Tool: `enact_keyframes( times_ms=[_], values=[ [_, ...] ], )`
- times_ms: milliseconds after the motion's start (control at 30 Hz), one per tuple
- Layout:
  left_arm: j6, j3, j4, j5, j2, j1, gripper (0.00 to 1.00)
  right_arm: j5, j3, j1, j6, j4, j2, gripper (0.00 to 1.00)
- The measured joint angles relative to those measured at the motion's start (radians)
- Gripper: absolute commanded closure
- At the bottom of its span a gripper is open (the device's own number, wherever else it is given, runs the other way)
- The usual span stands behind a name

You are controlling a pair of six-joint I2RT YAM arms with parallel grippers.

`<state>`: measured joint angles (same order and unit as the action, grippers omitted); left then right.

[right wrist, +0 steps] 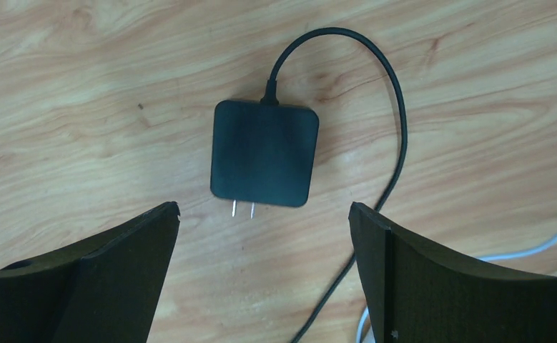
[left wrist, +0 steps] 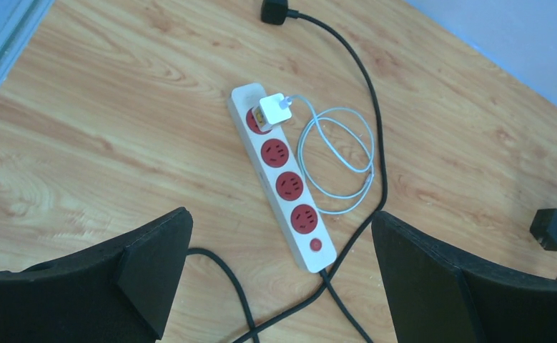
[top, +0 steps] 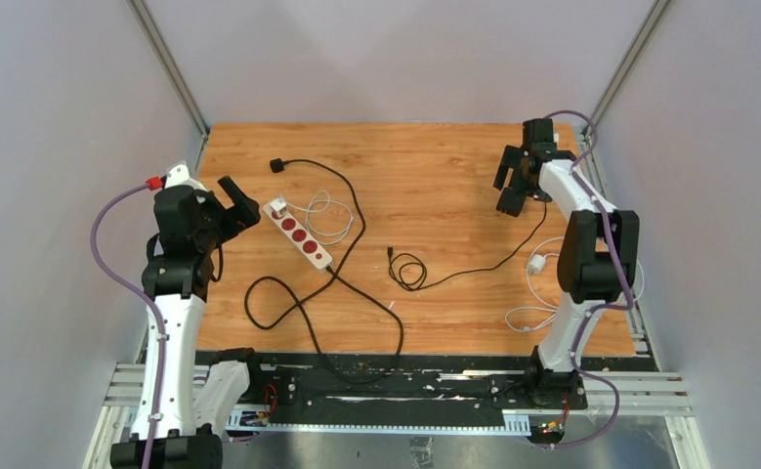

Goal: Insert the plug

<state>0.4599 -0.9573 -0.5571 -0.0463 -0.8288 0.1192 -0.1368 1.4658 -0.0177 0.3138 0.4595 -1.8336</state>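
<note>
Two grippers, both with fingers spread wide and nothing pinched. The right gripper [right wrist: 262, 207] hovers over the black plug [right wrist: 264, 152], which lies flat on the table [top: 435, 176] at the far right. Its fingers [right wrist: 118, 271] straddle the plug without touching it. The prongs [right wrist: 243, 209] point back toward the gripper. The cable [right wrist: 397, 107] leaves the opposite edge and loops down close past one finger.

Step in hand, as I judge it: take hold of the plug.
- Come straight down and close on the two plain side faces, centred on the body.
- Keep the fingertip off that cable loop, or you may trap it and the plug may twist as you lift.
- Leave the prongs bare.
- The body lies low, so expect the fingertips to brush the table.

The power strip [left wrist: 282, 179] lies well apart, left of centre, below the left gripper [left wrist: 281, 213]. A white charger [left wrist: 274, 111] fills its far socket; three red sockets [left wrist: 289, 184] show free. Consider pinning the strip with the left gripper when you push in.
</note>
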Motion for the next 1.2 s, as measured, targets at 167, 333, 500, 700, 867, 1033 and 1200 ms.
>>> enact_keyframes(
  times_ms=[167, 333, 500, 700, 867, 1033, 1200],
  values=[
    [-0.004, 0.02, -0.014, 0.011, 0.007, 0.0, 0.0, -0.026, 0.082, 0.0, 0.033, 0.039, -0.148, 0.05],
    [-0.004, 0.022, -0.013, 0.009, -0.001, 0.0, 0.0, -0.027, 0.112, 0.0, 0.042, 0.065, -0.246, 0.08],
    [-0.004, 0.023, -0.004, 0.0, -0.026, 0.0, 0.0, 0.01, 0.153, 0.0, 0.045, 0.04, -0.294, 0.36],
    [-0.003, 0.023, 0.021, -0.061, -0.066, 0.0, 0.0, 0.053, 0.092, -0.005, -0.016, -0.06, -0.263, 0.64],
    [0.024, 0.025, 0.117, -0.287, -0.134, -0.006, 0.0, 0.208, -0.162, -0.063, -0.216, -0.187, -0.043, 0.63],
    [0.086, 0.024, 0.253, -0.461, -0.232, -0.146, 0.0, 0.418, -0.38, -0.269, -0.45, -0.373, 0.27, 0.63],
    [0.122, -0.018, 0.323, -0.52, -0.34, -0.359, 0.0, 0.639, -0.475, -0.469, -0.606, -0.525, 0.419, 0.6]
  ],
)
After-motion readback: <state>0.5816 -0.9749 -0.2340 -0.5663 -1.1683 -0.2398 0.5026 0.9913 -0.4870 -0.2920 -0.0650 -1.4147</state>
